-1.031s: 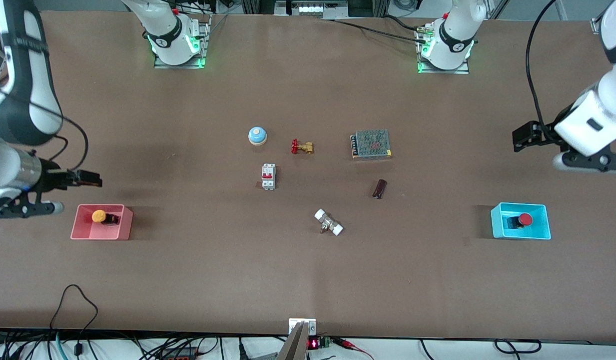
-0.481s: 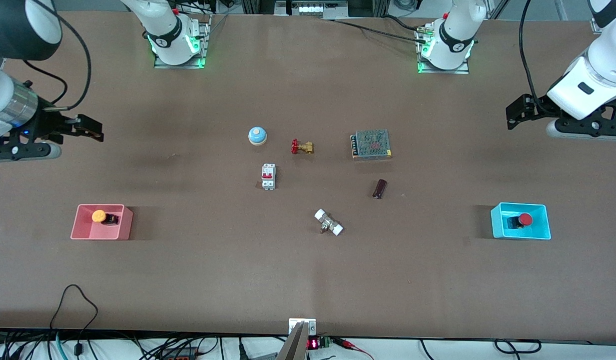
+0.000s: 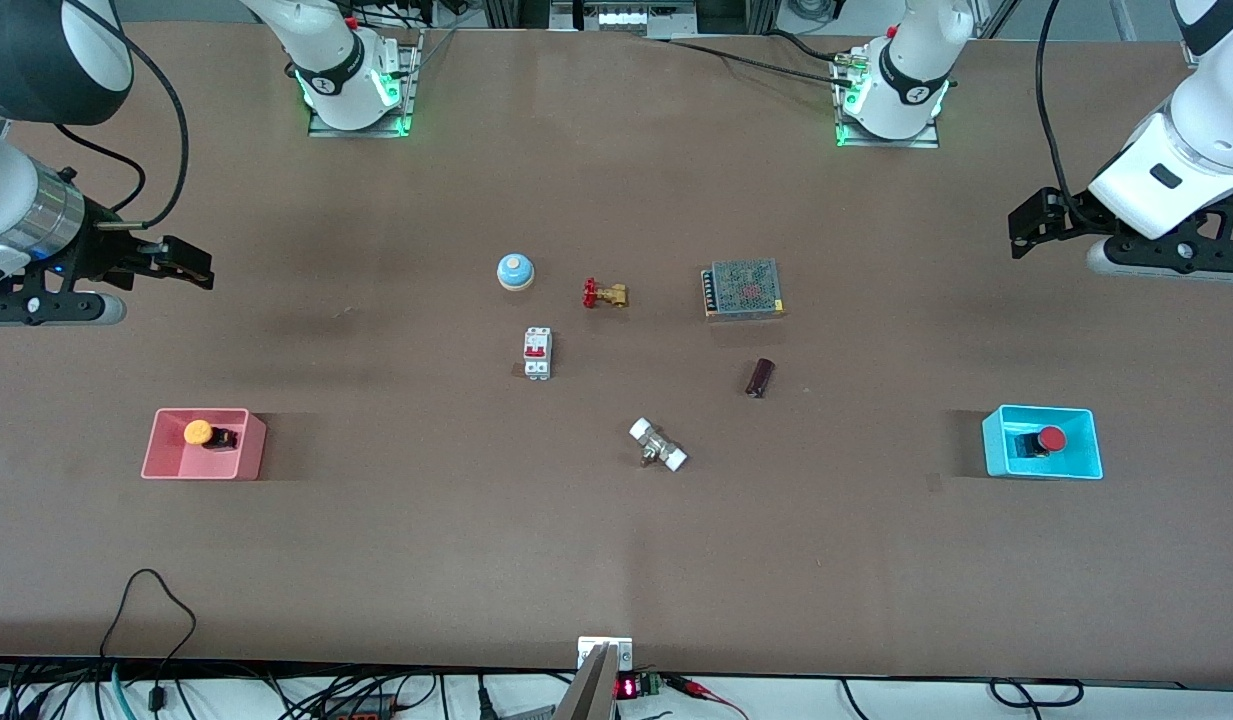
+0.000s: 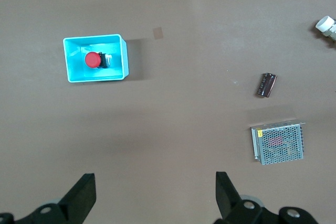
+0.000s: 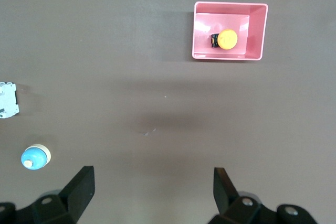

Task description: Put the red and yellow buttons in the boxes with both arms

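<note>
A: State the button positions.

B: The yellow-orange-capped black push-button (image 3: pixel 205 434) lies on its side in the pink-red plastic bin (image 3: pixel 166 460), toward the right arm's end of the brown desk (image 3: pixel 616 560). The red-capped black push-button (image 3: pixel 1042 440) lies on its side in the bright cyan plastic bin (image 3: pixel 1086 462), toward the left arm's end.

A: Claw states?

B: The right claw (image 3: pixel 181 262) hangs over bare desk, fingers (image 5: pixel 79 187) spread, holding nothing. The left claw (image 3: pixel 1034 222) likewise, fingers (image 4: pixel 80 196) spread.

A: What do only the wrist views show?

B: The finger spacing. No legible writing appears in any view.
</note>
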Motion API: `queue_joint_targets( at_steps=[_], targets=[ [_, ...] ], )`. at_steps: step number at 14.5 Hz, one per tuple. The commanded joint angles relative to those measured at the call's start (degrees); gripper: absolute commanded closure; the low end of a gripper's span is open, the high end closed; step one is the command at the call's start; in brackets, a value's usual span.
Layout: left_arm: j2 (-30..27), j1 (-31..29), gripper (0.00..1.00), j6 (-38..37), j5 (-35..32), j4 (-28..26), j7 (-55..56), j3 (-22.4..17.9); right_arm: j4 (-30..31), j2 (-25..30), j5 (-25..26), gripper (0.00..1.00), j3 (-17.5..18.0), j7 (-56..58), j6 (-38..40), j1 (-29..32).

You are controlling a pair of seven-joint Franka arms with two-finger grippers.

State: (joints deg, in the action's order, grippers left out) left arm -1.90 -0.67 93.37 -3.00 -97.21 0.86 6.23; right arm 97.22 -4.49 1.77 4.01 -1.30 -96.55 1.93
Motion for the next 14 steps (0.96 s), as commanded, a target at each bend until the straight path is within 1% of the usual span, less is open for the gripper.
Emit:
queue_joint_targets(
  at_steps=[1, 11, 14],
  targets=[
    [-0.3, 0.5, 0.0, -0.7, 1.2, 0.6, -0.8, -0.5, -1.9, -1.2, -0.7, 0.0, 0.0, -0.6, -0.1, 0.4],
    [-0.3, 0.7, 0.0, -0.8, 1.1, 0.7, -0.8, -0.4, -1.9, -1.5, -0.8, 0.0, 0.0, -0.5, 0.0, 0.6],
    [-0.3, 0.6, 0.0, -0.8, 1.1, 0.8, -0.6, 0.7, -1.9, -1.5, -0.8, 0.0, 0.0, -0.5, 0.0, 0.6]
  ],
)
